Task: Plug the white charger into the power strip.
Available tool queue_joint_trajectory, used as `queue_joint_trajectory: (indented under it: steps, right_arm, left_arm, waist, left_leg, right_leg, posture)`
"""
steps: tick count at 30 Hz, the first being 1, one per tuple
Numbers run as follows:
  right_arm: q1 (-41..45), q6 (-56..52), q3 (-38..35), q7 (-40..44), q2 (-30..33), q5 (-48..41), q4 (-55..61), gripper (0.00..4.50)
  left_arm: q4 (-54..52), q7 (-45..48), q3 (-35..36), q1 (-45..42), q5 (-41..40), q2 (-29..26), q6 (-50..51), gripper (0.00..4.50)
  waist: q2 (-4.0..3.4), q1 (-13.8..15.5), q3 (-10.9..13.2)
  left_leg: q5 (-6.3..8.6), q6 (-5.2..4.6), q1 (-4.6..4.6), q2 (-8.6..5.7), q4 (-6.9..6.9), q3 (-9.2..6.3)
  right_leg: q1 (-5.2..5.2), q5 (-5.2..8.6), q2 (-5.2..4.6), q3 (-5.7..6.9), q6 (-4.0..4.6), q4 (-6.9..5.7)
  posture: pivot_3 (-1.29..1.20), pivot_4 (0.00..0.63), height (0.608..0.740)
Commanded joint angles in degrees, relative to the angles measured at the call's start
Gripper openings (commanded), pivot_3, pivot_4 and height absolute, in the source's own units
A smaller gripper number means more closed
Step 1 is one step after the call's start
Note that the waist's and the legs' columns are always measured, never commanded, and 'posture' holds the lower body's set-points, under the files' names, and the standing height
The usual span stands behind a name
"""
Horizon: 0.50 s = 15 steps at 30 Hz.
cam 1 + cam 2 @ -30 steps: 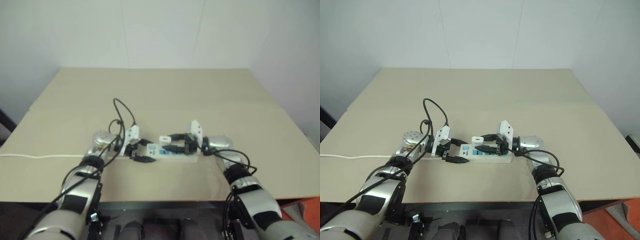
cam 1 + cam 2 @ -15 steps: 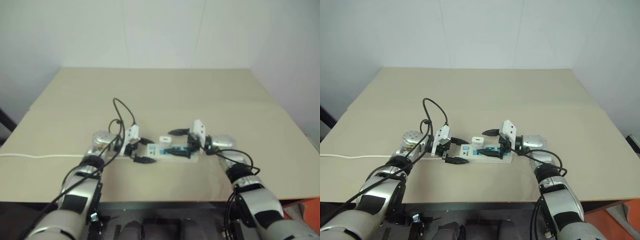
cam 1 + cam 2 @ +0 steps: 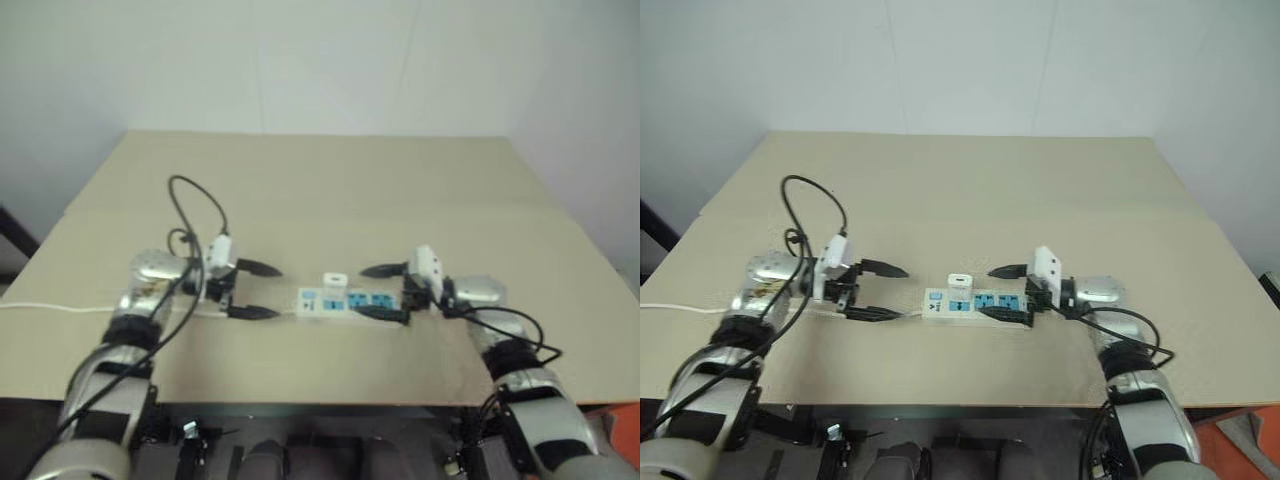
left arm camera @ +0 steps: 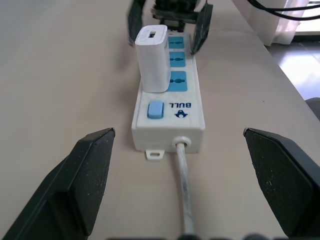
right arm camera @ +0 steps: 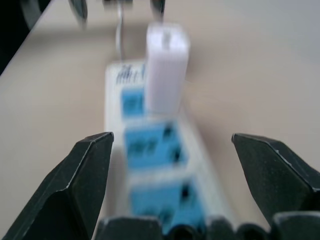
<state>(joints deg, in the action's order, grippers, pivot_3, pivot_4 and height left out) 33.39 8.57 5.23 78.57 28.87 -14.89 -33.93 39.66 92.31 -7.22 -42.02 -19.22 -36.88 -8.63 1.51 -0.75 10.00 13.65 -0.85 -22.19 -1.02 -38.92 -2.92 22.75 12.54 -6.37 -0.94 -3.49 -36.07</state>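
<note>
White charger (image 3: 959, 287) stood upright in the power strip (image 3: 975, 307), seated in the blue socket nearest the switch end, with two more blue sockets bare beside it toward the right arm. The strip lay flat on the tan surface (image 3: 970, 190), close to its near edge and roughly midway along that edge.

Both forearms reached in low over the near edge and bent inward, so the two pincers faced each other along the strip. The left pincer (image 3: 878, 291) sat at the switch end, its black fingers (image 4: 75, 182) spread wide and holding nothing, a clear gap of bare surface lying between its tips and the strip. The right pincer (image 3: 1008, 294) sat at the opposite end, likewise spread wide and empty, its lower finger (image 3: 380, 313) lying along the near side of the strip's end and its upper finger raised beyond the far side; whether it touched the strip could not be told.

In the left wrist view the word BULL (image 4: 183, 105) read in blue beside a small logo and a blue switch (image 4: 155, 109). A thin white cord (image 4: 184, 187) left that end of the strip and ran toward the left edge of the surface.

The charger stood between the two pincers, apart from both and nearer the right one
</note>
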Motion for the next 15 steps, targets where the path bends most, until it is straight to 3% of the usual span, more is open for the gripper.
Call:
queue_joint_trajectory:
  steps: [1,7,15]
  right_arm:
    - [-1.5,-8.1,-3.4,1.2,6.6,-3.6,12.7,4.50]
    - [-6.0,-20.4,-7.3,-1.0,17.5,-6.2,27.7,4.50]
    - [-8.3,-25.9,-8.1,-2.5,22.7,-5.6,34.1,4.50]
  left_arm:
    - [-3.6,0.2,1.8,0.8,-2.3,-3.6,1.5,4.49]
    - [-5.3,-0.2,4.2,4.5,-1.5,-6.0,1.4,4.49]
    - [-7.7,-1.5,4.6,6.9,-1.0,-5.0,2.1,4.49]
  waist:
    - [-0.39,-0.1,0.3]
    - [-0.70,-0.3,0.5]
    - [-0.61,-0.1,0.6]
  left_leg:
    - [-0.03,0.03,-0.22,-0.01,-0.02,0.07]
    - [-0.07,0.05,-0.93,0.02,0.01,0.21]
    - [-0.10,0.03,-1.16,0.03,-0.06,0.60]
  right_leg:
    - [0.30,-0.02,0.00,-0.08,0.02,-0.07]
    - [1.12,-0.05,0.06,-0.08,0.12,-0.21]
    - [1.30,-0.07,0.05,-0.08,0.14,-0.20]
  posture:
    - [0.00,0.150,0.740]
    - [0.00,0.150,0.740]
    - [0.00,0.150,0.740]
